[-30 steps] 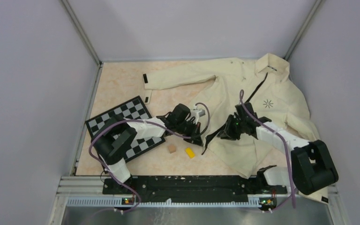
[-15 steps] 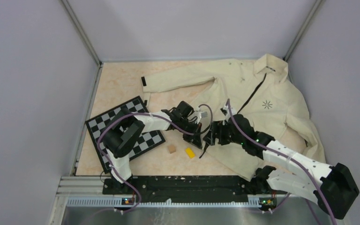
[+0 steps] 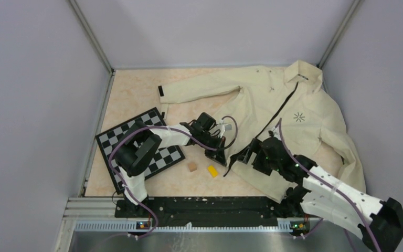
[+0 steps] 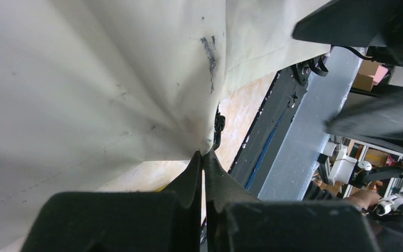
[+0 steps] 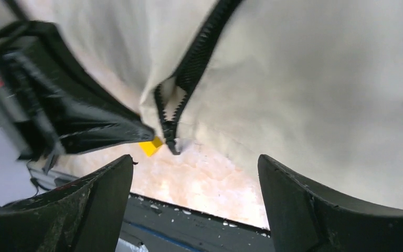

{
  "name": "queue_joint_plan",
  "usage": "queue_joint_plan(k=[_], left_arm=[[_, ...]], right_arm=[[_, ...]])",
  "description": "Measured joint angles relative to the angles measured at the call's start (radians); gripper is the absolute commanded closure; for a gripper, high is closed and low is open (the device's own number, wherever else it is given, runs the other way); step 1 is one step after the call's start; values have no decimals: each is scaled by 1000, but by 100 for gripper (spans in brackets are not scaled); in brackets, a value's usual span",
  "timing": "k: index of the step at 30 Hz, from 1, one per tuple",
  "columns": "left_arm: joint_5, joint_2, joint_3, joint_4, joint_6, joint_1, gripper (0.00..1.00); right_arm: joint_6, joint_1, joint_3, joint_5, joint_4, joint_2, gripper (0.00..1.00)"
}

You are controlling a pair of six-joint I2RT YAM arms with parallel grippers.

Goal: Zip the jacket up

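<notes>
Left wrist view: the left gripper (image 4: 204, 157) has its fingers pressed together, pinching the jacket (image 4: 84, 79) at its lower front corner; fabric fans out in creases from the pinch toward 10 to 12 o'clock; the dark zipper (image 4: 218, 125) ends just at 1 o'clock of the fingertips.

Right wrist view: the right gripper (image 5: 195, 160) has its fingers spread wide, holding nothing; the zipper's bottom end lies between them toward 12 o'clock, its lowest teeth parted; a yellow block (image 5: 151, 147) sits at 10 o'clock.

Top external view: the jacket lies spread over the table (image 3: 136, 94) from centre to 2 o'clock, collar farthest; a tan block (image 3: 192, 166) lies beside the yellow block; a checkerboard (image 3: 136, 142) lies at 9 o'clock.
</notes>
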Motion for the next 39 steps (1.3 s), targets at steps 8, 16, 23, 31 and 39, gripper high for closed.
queue_joint_plan(k=[8, 16, 23, 31, 39], left_arm=[[17, 0, -2, 9, -14, 3, 100], [18, 13, -2, 8, -13, 16, 100], [21, 24, -2, 4, -10, 27, 100], [33, 24, -2, 3, -11, 34, 100], [34, 24, -2, 3, -11, 35, 100]], right_arm=[[-373, 253, -163, 77, 380, -156, 13], [-1137, 562, -192, 203, 674, -2, 19], [-1656, 570, -116, 76, 577, 5, 34], [-1925, 575, -56, 49, 385, 10, 54], [-1756, 575, -154, 50, 568, -12, 36]])
